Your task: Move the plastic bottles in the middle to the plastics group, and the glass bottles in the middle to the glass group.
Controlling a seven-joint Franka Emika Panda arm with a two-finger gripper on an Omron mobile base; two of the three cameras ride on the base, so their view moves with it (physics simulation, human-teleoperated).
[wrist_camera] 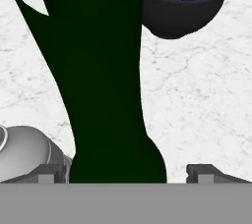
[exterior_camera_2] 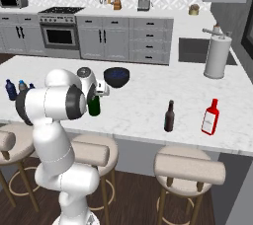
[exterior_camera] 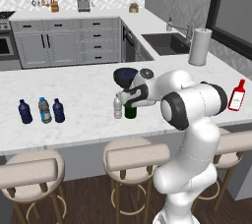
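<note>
Marble counter (exterior_camera: 74, 95) carries, left of the green glass bottle (exterior_camera: 130, 112), three small plastic bottles (exterior_camera: 42, 111) close together, a clear bottle (exterior_camera: 117, 108) just beside, and we hold our gripper (wrist_camera: 127, 173) spread astride it, judging the next move a squeeze, then carry rightward to the red bottle (exterior_camera: 237, 95).

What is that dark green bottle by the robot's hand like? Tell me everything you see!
The dark green bottle looks like glossy glass, so dark that it is almost black. It has a wide round body that narrows to a long slim neck. It stands upright on the white marble counter, in the middle, beside a small clear bottle and near a dark bowl of blueberries. The gripper is open, with one fingertip on each side of the bottle. Whether the fingertips touch it cannot be told.
</note>
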